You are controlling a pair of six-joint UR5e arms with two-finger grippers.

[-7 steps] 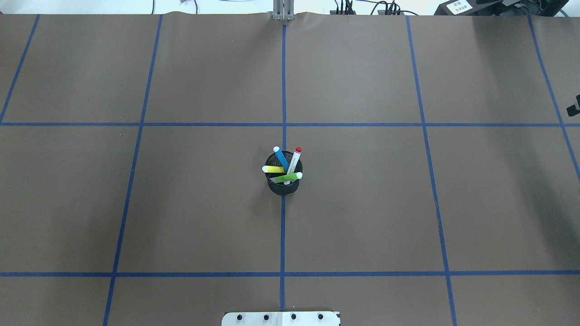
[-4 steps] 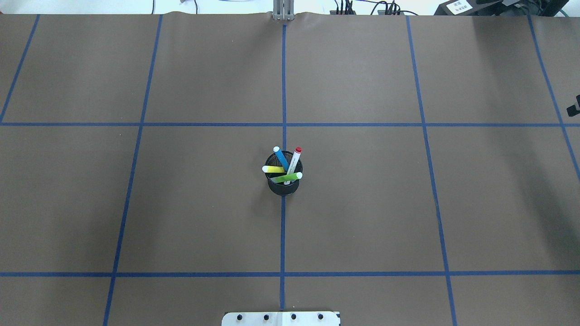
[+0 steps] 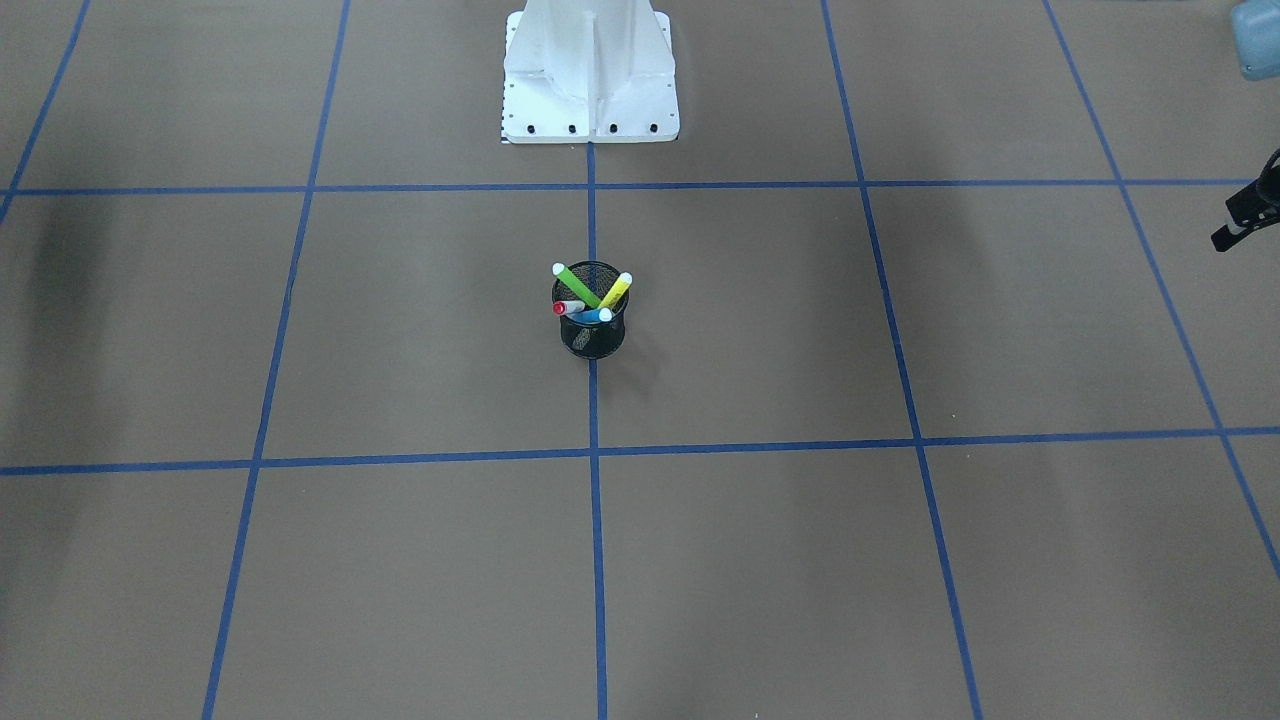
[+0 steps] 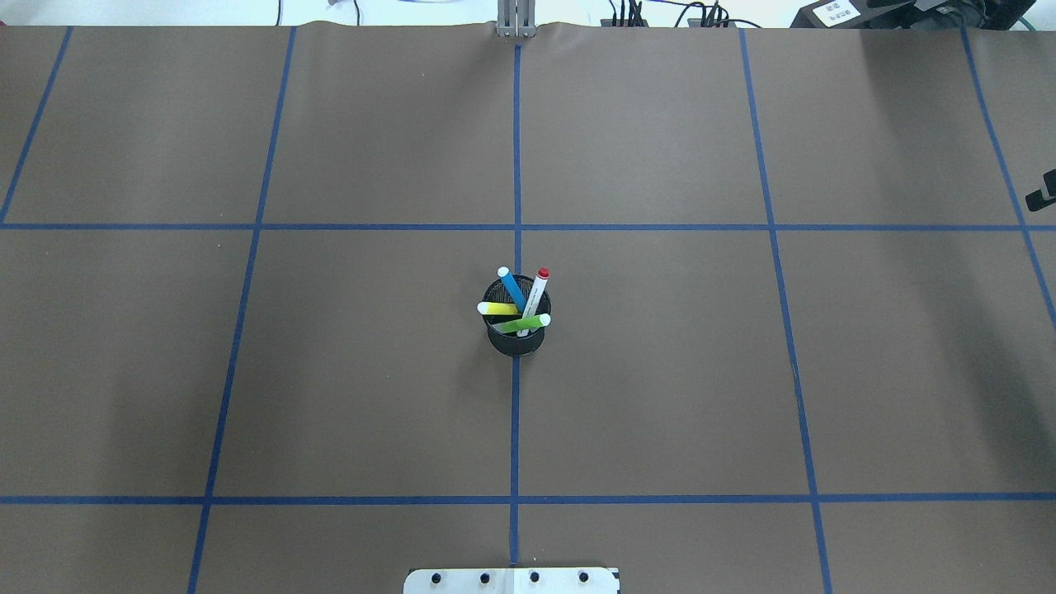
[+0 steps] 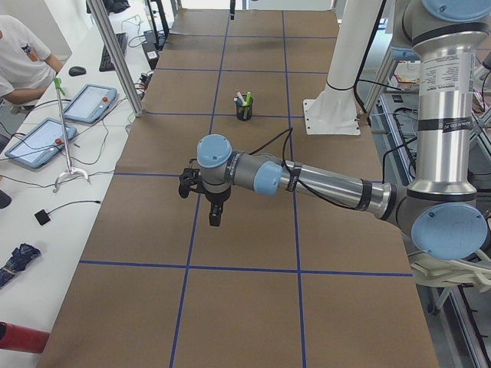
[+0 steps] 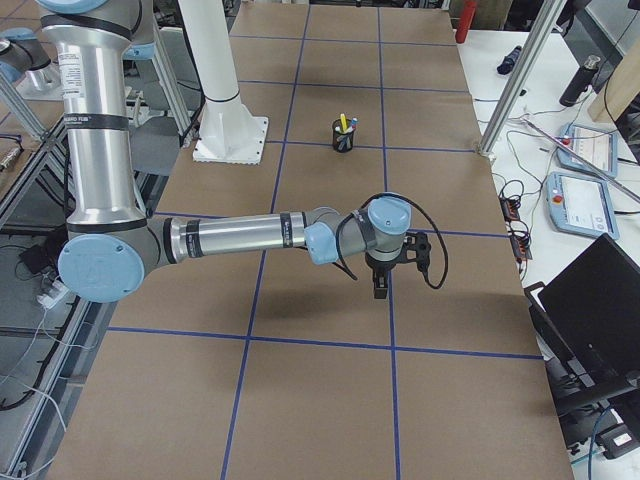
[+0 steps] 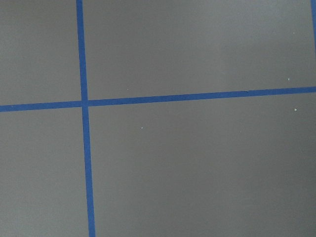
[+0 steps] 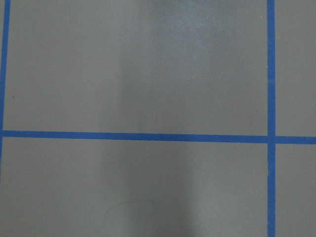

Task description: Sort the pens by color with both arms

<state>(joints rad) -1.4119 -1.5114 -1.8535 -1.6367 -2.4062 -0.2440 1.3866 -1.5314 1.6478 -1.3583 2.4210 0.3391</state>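
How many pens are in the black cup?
4, all in the black mesh cup: blue pen leaning far-left, red pen far-right, yellow pen left, green pen right. A shorter one could hide inside.

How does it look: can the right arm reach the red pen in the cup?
Probably yes. The red pen leans out of the cup toward the right gripper's side, its cap free above the rim, and nothing stands between them.
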